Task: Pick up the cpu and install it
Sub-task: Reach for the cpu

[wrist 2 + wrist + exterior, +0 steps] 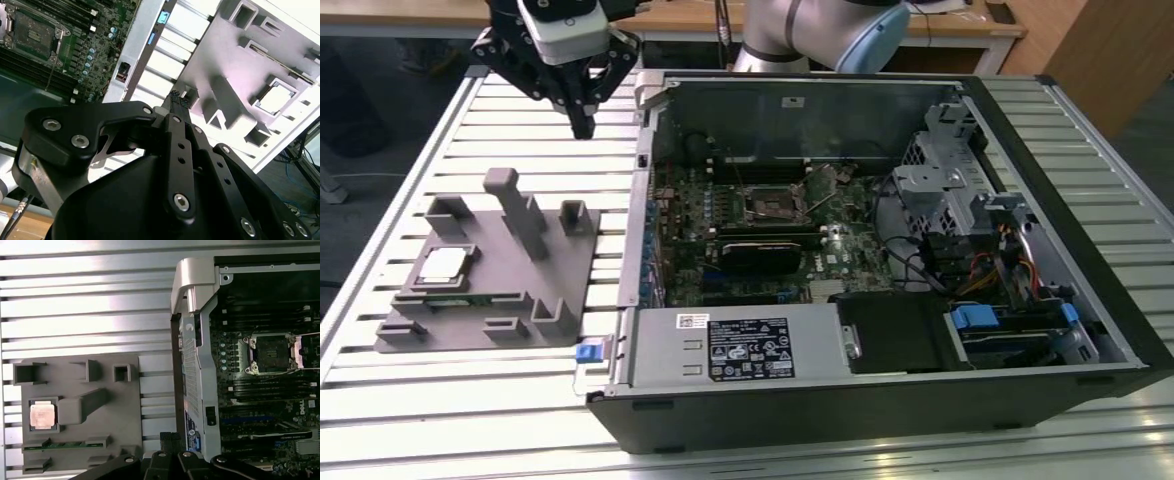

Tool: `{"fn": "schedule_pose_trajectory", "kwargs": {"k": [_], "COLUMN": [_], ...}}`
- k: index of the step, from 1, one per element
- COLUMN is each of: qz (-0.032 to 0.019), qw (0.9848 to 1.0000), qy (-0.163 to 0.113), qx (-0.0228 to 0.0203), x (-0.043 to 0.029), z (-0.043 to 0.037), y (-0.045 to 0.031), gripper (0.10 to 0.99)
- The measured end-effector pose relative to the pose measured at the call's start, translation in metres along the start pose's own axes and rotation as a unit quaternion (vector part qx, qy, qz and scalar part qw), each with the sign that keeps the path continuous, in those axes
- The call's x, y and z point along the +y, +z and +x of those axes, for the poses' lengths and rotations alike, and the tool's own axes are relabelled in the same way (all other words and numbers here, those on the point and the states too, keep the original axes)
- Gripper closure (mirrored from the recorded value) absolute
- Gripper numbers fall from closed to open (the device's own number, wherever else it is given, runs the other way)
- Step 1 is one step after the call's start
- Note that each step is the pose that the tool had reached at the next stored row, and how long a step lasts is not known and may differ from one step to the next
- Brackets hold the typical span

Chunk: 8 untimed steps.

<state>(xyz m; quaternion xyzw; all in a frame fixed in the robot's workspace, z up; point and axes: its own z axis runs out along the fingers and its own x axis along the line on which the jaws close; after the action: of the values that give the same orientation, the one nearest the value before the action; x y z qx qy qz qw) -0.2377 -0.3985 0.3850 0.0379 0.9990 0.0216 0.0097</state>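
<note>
Gripper (583,128) is hovering pinched shut and empty, well apart from the cpu (443,265) sitting in the fixture (500,300) recess; descending closed risks jabbing the chip or clipping upright blocks.

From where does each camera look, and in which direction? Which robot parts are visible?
Exterior view: off the arm, from above, looking down on the grey fixture and the open computer case; arm and gripper show.
First wrist view: on the arm, looking down on cpu and socket; gripper shows.
Second wrist view: on the arm, looking along the gripper toward the fixture.
Shared: fixture, cpu, socket.
</note>
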Motion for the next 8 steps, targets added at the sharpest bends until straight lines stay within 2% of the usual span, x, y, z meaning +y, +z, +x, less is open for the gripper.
{"fn": "schedule_pose_trajectory", "kwargs": {"k": [8], "qz": [0.0], "qw": [1.0], "qy": [0.0], "qx": [0.0], "x": [-0.0005], "z": [0.0073], "y": [0.0003], "gripper": [0.98]}}
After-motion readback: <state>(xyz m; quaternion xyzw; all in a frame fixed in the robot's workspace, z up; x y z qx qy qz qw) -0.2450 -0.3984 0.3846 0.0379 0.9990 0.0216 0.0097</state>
